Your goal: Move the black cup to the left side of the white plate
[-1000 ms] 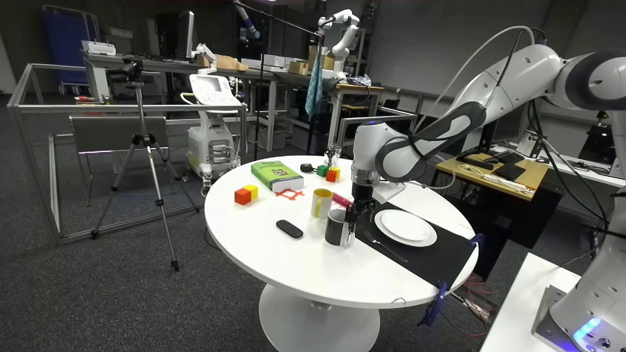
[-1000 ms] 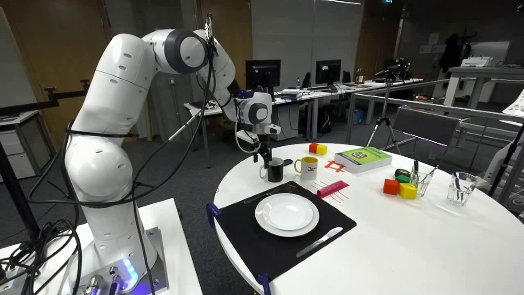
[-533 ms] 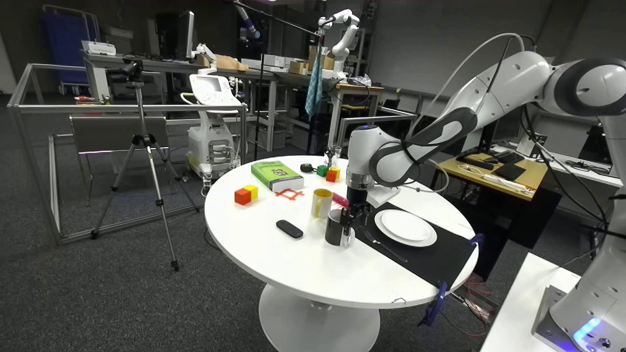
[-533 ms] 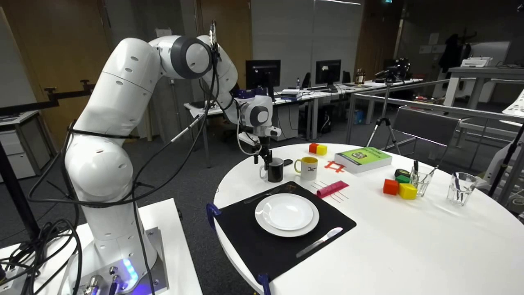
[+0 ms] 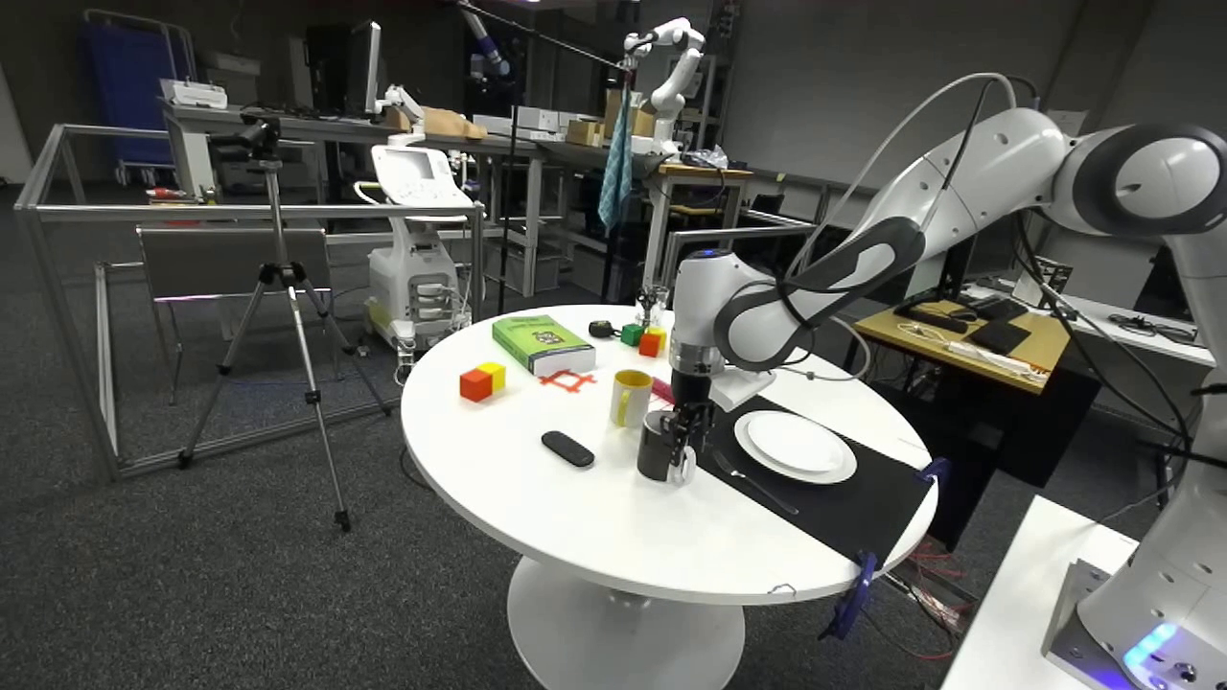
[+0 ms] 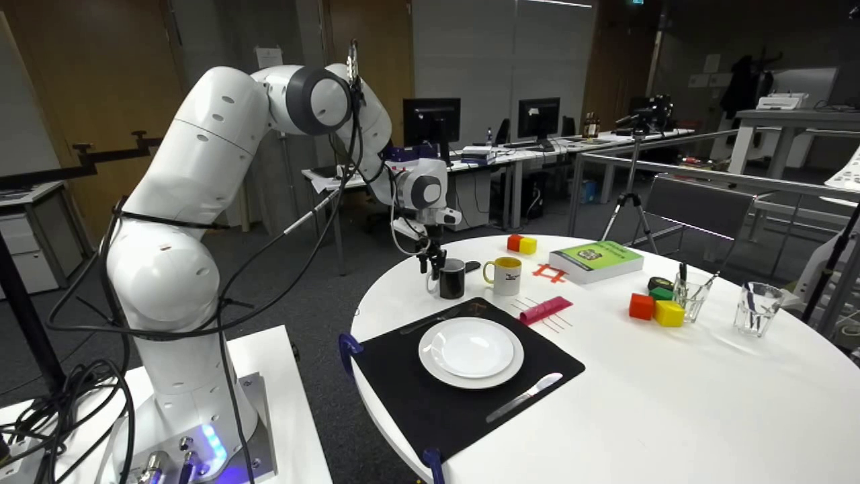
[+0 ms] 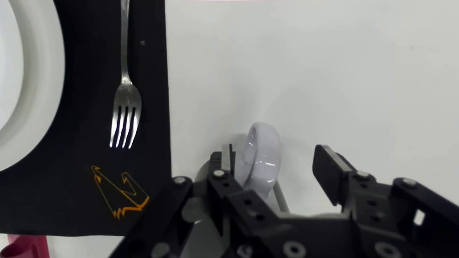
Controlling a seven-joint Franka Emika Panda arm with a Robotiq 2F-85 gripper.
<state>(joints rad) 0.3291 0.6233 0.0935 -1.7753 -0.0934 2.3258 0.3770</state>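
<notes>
Dim lab, round white counter (image 5: 575,517), thin black rectangular placemat (image 6: 416,403) on it. Black cylindrical cup (image 6: 453,281) stands upright directly on the counter just beside the placemat, apart from the round white shallow-rimmed plate (image 6: 470,384). Gripper (image 7: 275,166) spread, fingers astride the cup's glossy white loop handle (image 7: 267,156), nothing clamped yet. Step in hand looks like the grasp: handle sits nearer the placemat-side finger, so centre first, squeeze gently, lift straight, stay level; a lopsided pinch could twist the cup. Cup body near-black in both exterior views, handle pale against it; inside not readable.
</notes>
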